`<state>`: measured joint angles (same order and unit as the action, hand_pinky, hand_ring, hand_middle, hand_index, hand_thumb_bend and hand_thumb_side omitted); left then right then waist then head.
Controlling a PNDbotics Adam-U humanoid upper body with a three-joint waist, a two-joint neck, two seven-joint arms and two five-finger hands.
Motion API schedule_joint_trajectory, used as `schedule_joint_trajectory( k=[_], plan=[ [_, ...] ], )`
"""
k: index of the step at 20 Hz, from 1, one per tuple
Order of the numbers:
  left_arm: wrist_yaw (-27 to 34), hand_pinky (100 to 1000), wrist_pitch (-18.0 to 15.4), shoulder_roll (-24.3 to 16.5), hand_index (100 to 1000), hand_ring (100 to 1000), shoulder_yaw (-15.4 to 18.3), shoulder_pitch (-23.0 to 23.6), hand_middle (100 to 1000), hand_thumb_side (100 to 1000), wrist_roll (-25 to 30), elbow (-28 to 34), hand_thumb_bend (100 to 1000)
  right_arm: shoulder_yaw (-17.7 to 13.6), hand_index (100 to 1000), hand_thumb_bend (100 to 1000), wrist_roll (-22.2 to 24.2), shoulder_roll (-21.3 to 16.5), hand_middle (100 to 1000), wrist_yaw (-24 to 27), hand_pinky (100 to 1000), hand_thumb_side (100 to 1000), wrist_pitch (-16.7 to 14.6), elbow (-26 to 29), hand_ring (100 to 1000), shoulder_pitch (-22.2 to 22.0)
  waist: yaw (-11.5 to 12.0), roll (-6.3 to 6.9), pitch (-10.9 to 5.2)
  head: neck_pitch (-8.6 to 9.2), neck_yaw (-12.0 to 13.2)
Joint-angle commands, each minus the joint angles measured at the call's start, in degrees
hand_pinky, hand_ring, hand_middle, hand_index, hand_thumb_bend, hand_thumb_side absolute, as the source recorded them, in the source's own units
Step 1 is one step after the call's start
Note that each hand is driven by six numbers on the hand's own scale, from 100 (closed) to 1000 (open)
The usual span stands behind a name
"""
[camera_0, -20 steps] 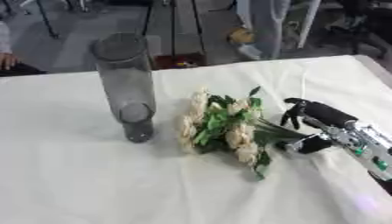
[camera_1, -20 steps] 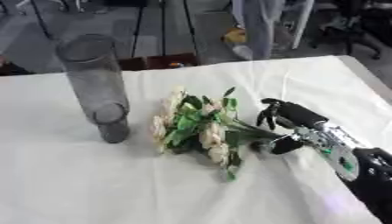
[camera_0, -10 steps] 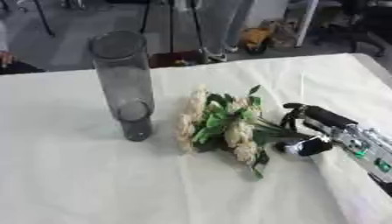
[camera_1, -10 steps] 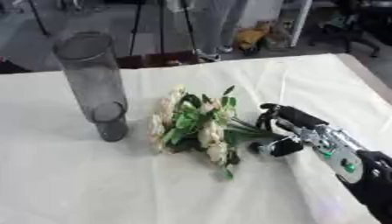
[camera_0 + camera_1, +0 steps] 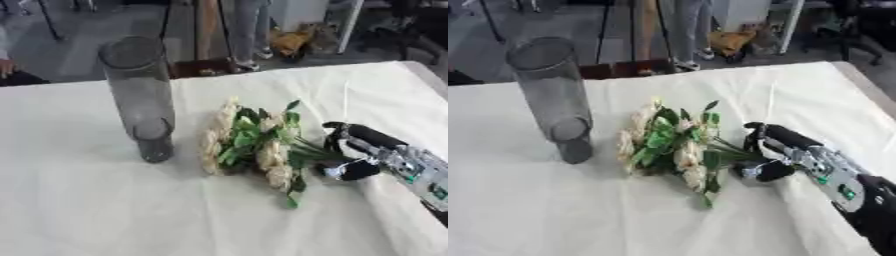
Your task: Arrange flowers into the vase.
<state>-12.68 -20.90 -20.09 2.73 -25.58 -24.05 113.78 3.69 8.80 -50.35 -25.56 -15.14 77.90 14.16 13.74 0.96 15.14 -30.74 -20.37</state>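
Observation:
A tall clear glass vase (image 5: 141, 95) stands upright on the white table (image 5: 79, 200), left of centre. A bunch of cream flowers with green leaves (image 5: 254, 143) lies flat to the right of the vase, its stems pointing right. My right hand (image 5: 357, 150) comes in from the right and sits at the stem end, its fingers and thumb curled round the green stems. The stems inside the hand are hidden. My left hand shows in neither view.
The table's far edge runs behind the vase, with a floor, chair legs and a person's legs beyond it. A fold in the cloth (image 5: 346, 95) runs down the right part of the table.
The right hand has stayed at the same height by the stems and its fingers have drawn in around them. The flowers and vase stay where they were; the view has shifted a little.

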Motion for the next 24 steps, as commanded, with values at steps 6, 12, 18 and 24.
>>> schedule_joint_trajectory(
  k=[6, 12, 18, 24],
  plan=[
    [-0.2, 656, 0.0, -0.4, 972, 920, 0.4, -0.5, 942, 1000, -0.2, 0.8, 100, -0.8, 309, 288, -3.1, -1.8, 147, -1.6, 673, 413, 0.4, -1.0, 1000, 1.1, 0.2, 0.34, -0.71, 1.06, -0.5],
    [-0.3, 654, -0.1, -0.3, 971, 919, 0.5, -0.5, 940, 1000, -0.3, 0.8, 100, -0.7, 461, 276, -5.1, -1.5, 298, -3.5, 829, 386, -0.3, -2.9, 1000, 1.6, 0.3, 0.66, -0.46, 1.15, -0.7],
    [-0.3, 653, -0.1, -0.3, 971, 920, 0.5, -0.6, 941, 1000, -0.3, 0.8, 100, -0.6, 579, 236, -4.5, -1.2, 409, -3.3, 930, 348, -1.7, -3.4, 1000, 1.5, 0.1, 0.75, -0.21, 1.13, -0.6],
    [-0.4, 652, -0.1, -0.3, 971, 920, 0.5, -0.7, 941, 1000, -0.4, 0.8, 100, -0.8, 474, 260, -3.8, -1.1, 289, -2.1, 819, 366, -1.9, -3.2, 1000, 1.3, 0.0, 0.8, 0.02, 1.12, -0.4]
  ],
)
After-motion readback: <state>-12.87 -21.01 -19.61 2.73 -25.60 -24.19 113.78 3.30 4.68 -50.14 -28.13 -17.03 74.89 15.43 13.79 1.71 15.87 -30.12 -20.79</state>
